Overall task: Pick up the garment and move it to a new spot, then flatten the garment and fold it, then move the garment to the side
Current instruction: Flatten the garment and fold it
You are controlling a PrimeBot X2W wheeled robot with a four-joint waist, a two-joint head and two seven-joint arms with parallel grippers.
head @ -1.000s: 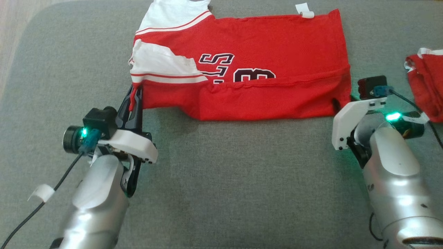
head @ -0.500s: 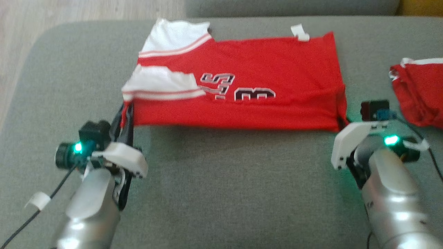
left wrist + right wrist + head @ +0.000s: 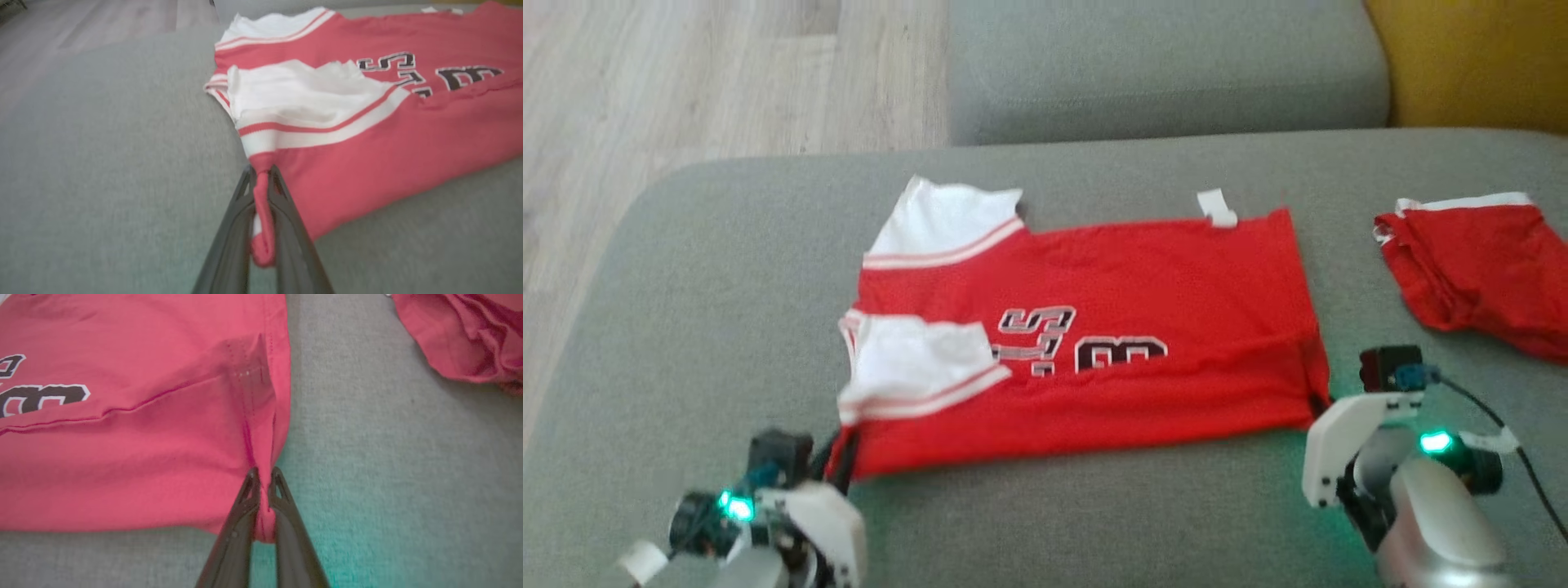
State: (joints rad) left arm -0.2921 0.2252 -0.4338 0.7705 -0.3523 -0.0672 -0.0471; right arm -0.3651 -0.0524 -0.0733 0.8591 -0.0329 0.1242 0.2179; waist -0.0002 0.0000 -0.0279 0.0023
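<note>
- Jersey [image 3: 1111,278]: red with white sleeves, lies flat near the middle of the grey couch [image 3: 686,343]; its near edge is folded up over part of the dark lettering.
- Left gripper [image 3: 261,173]: clamped on the jersey's near-left corner, below the white sleeve, with red cloth bunched between the fingers.
- Right gripper [image 3: 264,473]: clamped on the near-right corner.
- Red cloth [image 3: 1478,269]: crumpled on the couch to the right, apart from the jersey.
- Floor [image 3: 686,73]: wood, beyond the couch.

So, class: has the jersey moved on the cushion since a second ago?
Yes. The jersey has slid toward the robot: its far edge, earlier beyond the far edge of the other red garment, is now about level with it.
</note>
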